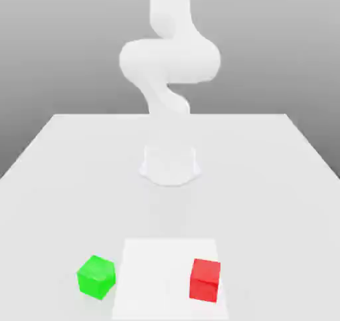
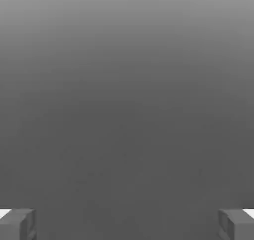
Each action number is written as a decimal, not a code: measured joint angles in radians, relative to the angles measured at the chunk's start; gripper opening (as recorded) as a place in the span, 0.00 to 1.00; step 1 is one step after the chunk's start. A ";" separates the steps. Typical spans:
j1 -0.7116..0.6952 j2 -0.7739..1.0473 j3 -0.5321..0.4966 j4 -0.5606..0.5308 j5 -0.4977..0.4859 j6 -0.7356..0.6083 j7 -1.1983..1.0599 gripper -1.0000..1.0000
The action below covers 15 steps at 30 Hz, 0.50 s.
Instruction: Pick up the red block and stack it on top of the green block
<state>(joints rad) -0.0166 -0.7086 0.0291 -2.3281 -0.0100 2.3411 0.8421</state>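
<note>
The red block [image 1: 205,280] is a small cube resting on the white table [image 1: 60,180] near its front edge, toward the exterior view's right. The green block [image 1: 96,276] sits at about the same depth toward the exterior view's left, well apart from the red one. In the hand view my gripper [image 2: 127,225] is open: its grey fingertips [image 2: 18,225] stand far apart with nothing between them, and plain grey background lies beyond them. The white arm [image 1: 169,60] rises from its base behind the blocks and runs up out of the exterior view.
The arm's round base [image 1: 170,163] stands at the table's middle. A brighter white rectangle [image 1: 163,273] lies on the table front between the blocks; the red block sits on its right part, and the green block is just off its left edge.
</note>
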 joint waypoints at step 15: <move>-0.055 0.551 0.130 -0.169 -0.073 0.247 0.263 0.50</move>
<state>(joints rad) -0.0720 -0.1573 0.1589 -2.4970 -0.0828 2.5879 1.1048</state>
